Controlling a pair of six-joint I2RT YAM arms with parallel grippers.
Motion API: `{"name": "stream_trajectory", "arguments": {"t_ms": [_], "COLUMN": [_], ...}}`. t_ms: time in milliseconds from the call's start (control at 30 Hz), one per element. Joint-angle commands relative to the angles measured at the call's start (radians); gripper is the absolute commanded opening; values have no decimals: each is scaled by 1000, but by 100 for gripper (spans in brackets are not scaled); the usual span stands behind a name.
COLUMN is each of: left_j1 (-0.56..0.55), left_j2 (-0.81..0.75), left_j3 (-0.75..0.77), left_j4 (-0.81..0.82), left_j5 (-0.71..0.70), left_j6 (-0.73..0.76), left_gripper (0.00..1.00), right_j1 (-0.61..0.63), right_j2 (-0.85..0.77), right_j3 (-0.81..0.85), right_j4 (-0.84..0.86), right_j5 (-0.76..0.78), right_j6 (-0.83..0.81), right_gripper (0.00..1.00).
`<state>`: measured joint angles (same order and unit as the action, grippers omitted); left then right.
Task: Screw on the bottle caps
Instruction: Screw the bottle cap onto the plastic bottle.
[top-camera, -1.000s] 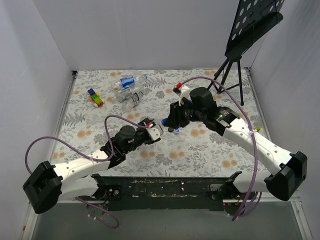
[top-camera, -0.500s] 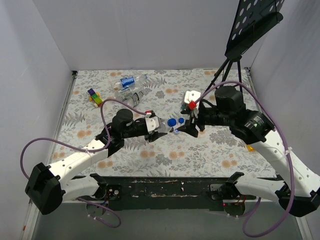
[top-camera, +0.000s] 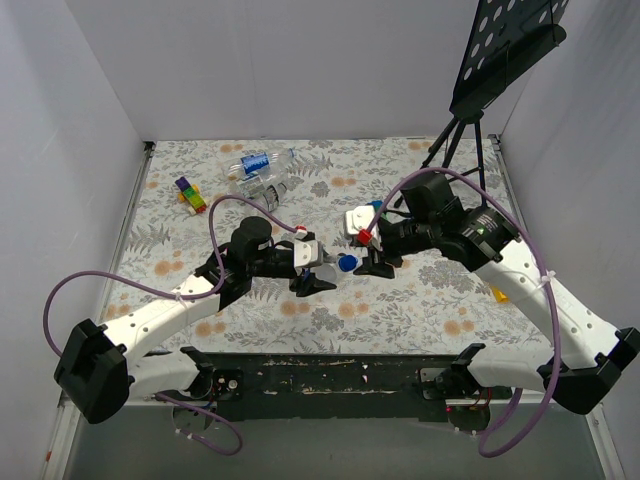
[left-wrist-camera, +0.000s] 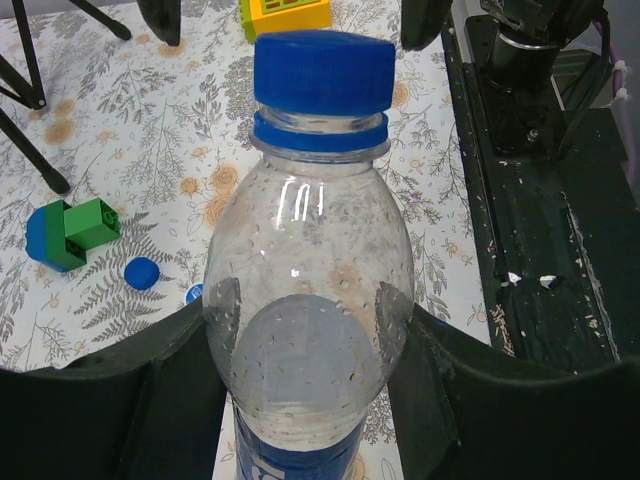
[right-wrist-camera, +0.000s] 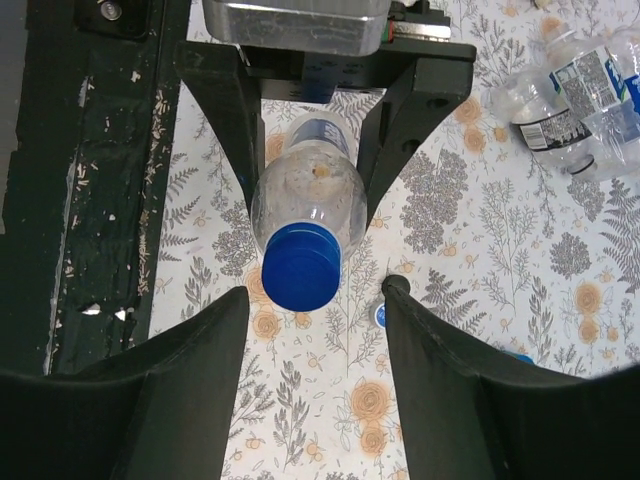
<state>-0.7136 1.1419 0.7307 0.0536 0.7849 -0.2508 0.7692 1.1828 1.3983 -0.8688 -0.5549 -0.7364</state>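
Observation:
My left gripper (top-camera: 313, 268) is shut on a clear bottle (left-wrist-camera: 308, 270) with a blue label and holds it off the table, neck pointing at the right arm. A blue cap (left-wrist-camera: 323, 68) sits on its neck and also shows in the top view (top-camera: 347, 263). My right gripper (right-wrist-camera: 317, 292) is open, facing that cap (right-wrist-camera: 301, 265). The cap lies just at the fingertips (right-wrist-camera: 238, 298), between them, touching neither. Two loose blue caps (left-wrist-camera: 142, 272) lie on the table below; one shows by the right finger (right-wrist-camera: 380, 314).
Other clear bottles (top-camera: 260, 175) lie at the back left, also in the right wrist view (right-wrist-camera: 570, 100). Multicoloured toy blocks (top-camera: 190, 195) lie left of them. A green-and-blue block (left-wrist-camera: 70, 233) and a yellow block (top-camera: 497, 294) are on the flowered table. A tripod stand (top-camera: 460, 140) is at the back right.
My right gripper has risen and turned until its open fingers face the cap. My left gripper has raised the bottle and carried it slightly toward the right arm.

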Motion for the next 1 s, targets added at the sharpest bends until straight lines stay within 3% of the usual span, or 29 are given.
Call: {"name": "stream_trajectory", "arguments": {"t_ms": [0,433,633,833,967], "left_j1": [3,5,3,2,-35], "left_j2": [-5,-1,-17,-65,-116], "left_j3": [35,39,24,-34,-115], "left_j4": [-1,-3,29,130,257], "left_j5": [20,13,-25,-185,-445], "left_j6": [-5,-11,-22,2,53], "left_gripper": [0,0,0,0,0], "right_j1": [16,44,54,56,55], "right_j2": [3,41,51,35,25], "right_j3": [61,68,39,-35,-96], "right_j4": [-16,-10,14,145,286], "right_j5": [-48,-8,21,91,125], "right_j6": [-41,-37,14,268,585], "right_gripper": [62,50,33,4,1]}}
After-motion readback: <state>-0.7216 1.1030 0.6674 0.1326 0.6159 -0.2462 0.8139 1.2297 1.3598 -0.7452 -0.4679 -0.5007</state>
